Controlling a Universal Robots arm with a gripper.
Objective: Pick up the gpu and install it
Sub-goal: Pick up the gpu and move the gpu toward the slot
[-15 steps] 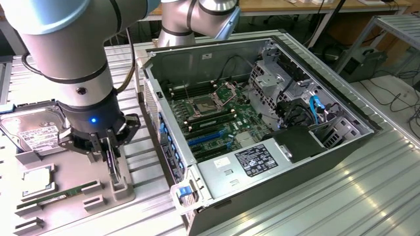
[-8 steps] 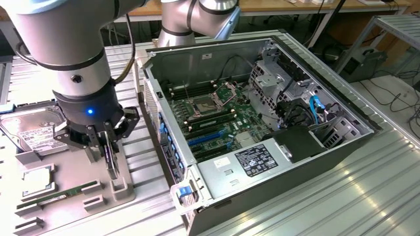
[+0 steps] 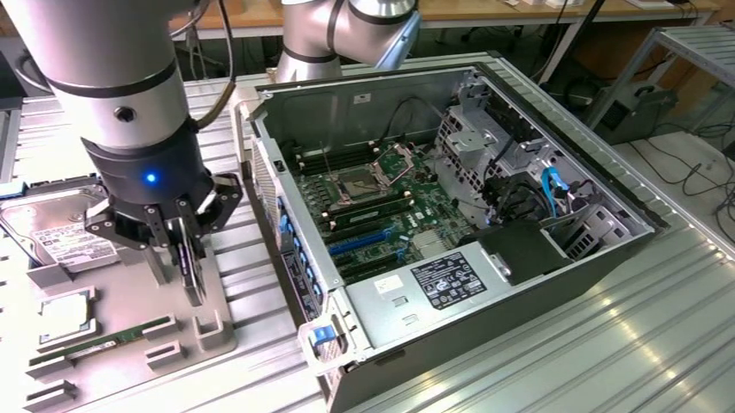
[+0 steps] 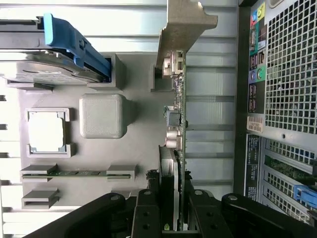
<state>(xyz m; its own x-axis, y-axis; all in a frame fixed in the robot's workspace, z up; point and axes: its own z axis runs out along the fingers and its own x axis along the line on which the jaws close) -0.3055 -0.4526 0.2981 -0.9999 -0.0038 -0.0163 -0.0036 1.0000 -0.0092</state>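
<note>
Item: gpu (image 4: 178, 114), held on edge above gray parts tray (image 4: 133, 148), beside open PC case (image 3: 344, 112). Gripper (image 4: 173, 214) clamping its upper edge. Risks you are facing: thin edge slipping, metal bracket (image 4: 185, 25) snagging tray slot, card tilting.

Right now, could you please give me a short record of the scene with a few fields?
gripper: shut on the graphics card, which is held on edge in the air
place: over the grey tray, beside the open computer case
on tray: hard drive, processor, memory stick
install: card not yet in the case
</note>
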